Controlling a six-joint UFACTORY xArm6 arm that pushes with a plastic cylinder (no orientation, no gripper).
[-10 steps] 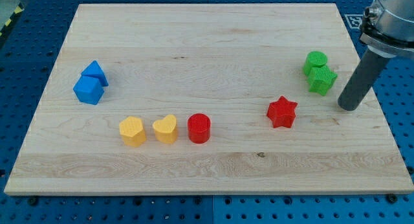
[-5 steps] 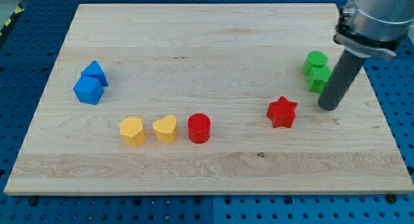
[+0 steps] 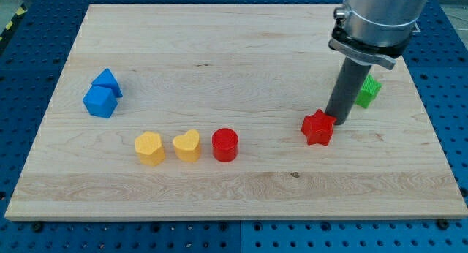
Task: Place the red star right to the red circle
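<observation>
With my tip (a bare rod, grasping nothing) touching the upper right edge of the red star, which sits well right of the red circle, I should push leftward and slightly downward, stopping just beside the circle.

You're looking at a pale wooden board, smooth, with visible grain and a faint sheen. Around it lies a blue metal-looking surface dotted with holes. The blocks look like matt plastic: the red star, the red circle, 2 yellow blocks, 2 blue blocks and 2 green blocks, all with finely ridged faces. My tip ends a dark matt rod, smooth, below a greyish metal-looking collar.
</observation>
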